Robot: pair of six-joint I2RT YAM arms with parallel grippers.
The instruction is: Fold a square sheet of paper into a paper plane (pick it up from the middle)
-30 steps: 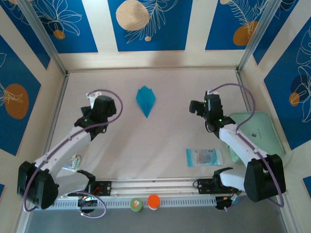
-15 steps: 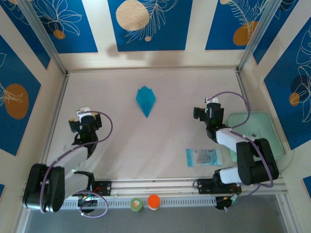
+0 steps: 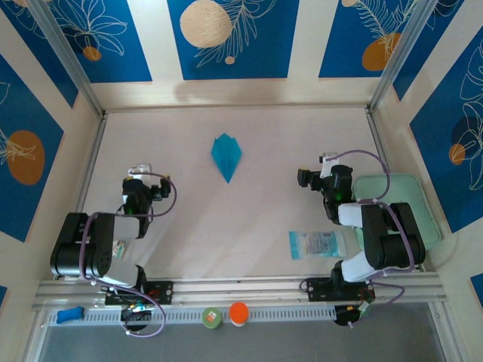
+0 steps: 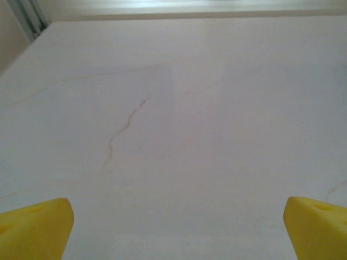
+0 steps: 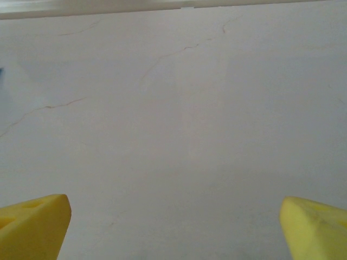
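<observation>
Yellow left fingers [image 4: 33,230] stand spread wide at the two lower corners of the left wrist view, with only bare table [image 4: 179,135] between them. The right fingers [image 5: 32,225] are parted just as fully over a stretch of table marked by faint hairline cracks. Neither pair grips anything.

From above, both arms sit folded close to their bases, one at each side of the table. The paper plane [image 3: 226,155] lies flat in the far-centre area. It is a cyan kite-shaped dart with a centre crease, its sharp tip pointing toward the near edge. It is well apart from both pairs of fingers and farther out than either.

A pale printed packet [image 3: 317,243] lies on the near right part of the table, just beside the right arm. A mint-green pad [image 3: 411,197] lies at the right edge, partly covered by that arm.
</observation>
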